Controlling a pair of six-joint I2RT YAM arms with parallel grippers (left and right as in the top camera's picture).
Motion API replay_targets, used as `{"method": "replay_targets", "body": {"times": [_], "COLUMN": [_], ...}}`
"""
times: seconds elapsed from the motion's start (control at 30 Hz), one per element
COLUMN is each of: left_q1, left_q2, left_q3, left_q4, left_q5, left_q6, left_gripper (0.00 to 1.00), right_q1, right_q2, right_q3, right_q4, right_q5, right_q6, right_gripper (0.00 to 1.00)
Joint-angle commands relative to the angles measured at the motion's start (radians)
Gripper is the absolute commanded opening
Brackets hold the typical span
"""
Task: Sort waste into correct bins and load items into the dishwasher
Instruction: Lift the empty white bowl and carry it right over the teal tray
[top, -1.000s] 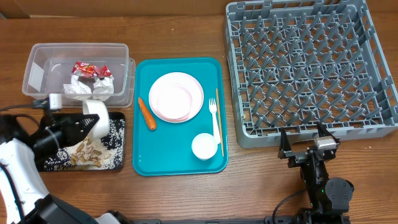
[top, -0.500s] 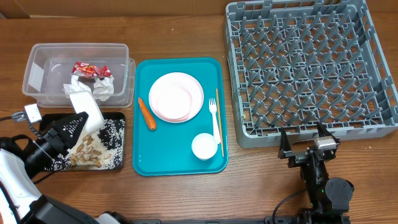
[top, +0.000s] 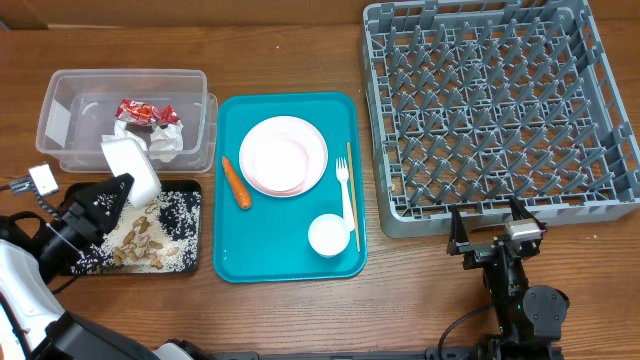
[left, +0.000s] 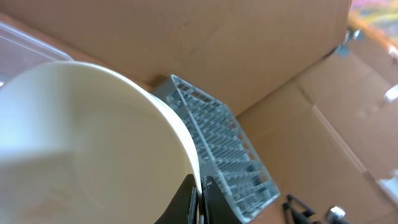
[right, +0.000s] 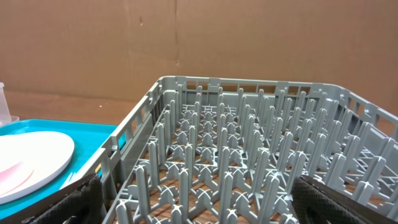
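Note:
My left gripper is shut on the rim of a small white bowl, which is tipped on its side above the black tray. Beige food scraps and rice lie in that tray. In the left wrist view the bowl fills the left half, its rim pinched between the jaws of the left gripper. The clear tub holds a red wrapper and crumpled napkins. My right gripper stands open at the front edge of the grey dish rack, holding nothing.
The teal tray carries a pink plate, an orange carrot, a white fork, a wooden stick and a small white cup. The right wrist view shows the rack's pegs and the plate.
The left gripper has drawn back to the left with the bowl, which has shifted up and left over the black tray. The right arm has not moved.

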Motion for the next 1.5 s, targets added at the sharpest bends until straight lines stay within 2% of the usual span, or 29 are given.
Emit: {"method": "replay_targets", "body": {"times": [0.0, 0.07, 0.17, 0.27, 0.37, 0.43, 0.53, 0.6, 0.7, 0.77, 0.87, 0.93, 1.13, 1.27, 1.47], "left_q1": [0.008, 0.009, 0.009, 0.01, 0.011, 0.012, 0.012, 0.012, 0.013, 0.011, 0.012, 0.012, -0.004, -0.004, -0.004], "left_q2": [0.006, 0.008, 0.004, 0.009, 0.006, 0.01, 0.006, 0.008, 0.004, 0.008, 0.007, 0.008, 0.006, 0.006, 0.006], "left_q3": [-0.003, -0.003, -0.003, -0.003, -0.003, -0.003, -0.003, -0.003, -0.003, -0.003, -0.003, -0.003, -0.003, -0.003, -0.003], "left_q4": [0.052, 0.041, -0.011, -0.028, 0.01, -0.008, 0.036, 0.018, 0.063, 0.05, 0.1, 0.085, 0.052, 0.023, -0.028], "left_q5": [0.043, 0.038, 0.055, 0.057, 0.055, 0.057, 0.055, 0.058, 0.057, 0.057, 0.057, 0.057, 0.057, 0.056, 0.055], "left_q6": [-0.1, -0.163, -0.081, -0.195, -0.149, -0.248, -0.216, -0.276, -0.229, -0.316, -0.286, -0.315, -0.304, -0.213, -0.193], "left_gripper": [0.04, 0.04, 0.04, 0.04, 0.04, 0.04, 0.04, 0.04, 0.04, 0.04, 0.04, 0.04, 0.04, 0.04, 0.04], "right_q1": [-0.006, -0.006, -0.006, -0.006, -0.006, -0.006, -0.006, -0.006, -0.006, -0.006, -0.006, -0.006, -0.006, -0.006, -0.006], "right_q2": [-0.011, -0.011, -0.011, -0.011, -0.011, -0.011, -0.011, -0.011, -0.011, -0.011, -0.011, -0.011, -0.011, -0.011, -0.011], "right_q3": [-0.011, -0.011, -0.011, -0.011, -0.011, -0.011, -0.011, -0.011, -0.011, -0.011, -0.011, -0.011, -0.011, -0.011, -0.011], "right_q4": [0.006, 0.006, 0.006, 0.006, 0.006, 0.006, 0.006, 0.006, 0.006, 0.006, 0.005, 0.006, 0.006, 0.006, 0.006], "right_q5": [-0.005, -0.005, -0.005, -0.005, -0.005, -0.005, -0.005, -0.005, -0.005, -0.005, -0.005, -0.005, -0.005, -0.005, -0.005], "right_q6": [0.007, 0.007, 0.007, 0.007, 0.007, 0.007, 0.007, 0.007, 0.007, 0.007, 0.007, 0.007, 0.007, 0.007, 0.007], "right_gripper": [1.0, 1.0, 1.0, 1.0, 1.0, 1.0, 1.0, 1.0, 1.0, 1.0, 1.0, 1.0, 1.0, 1.0, 1.0]}}
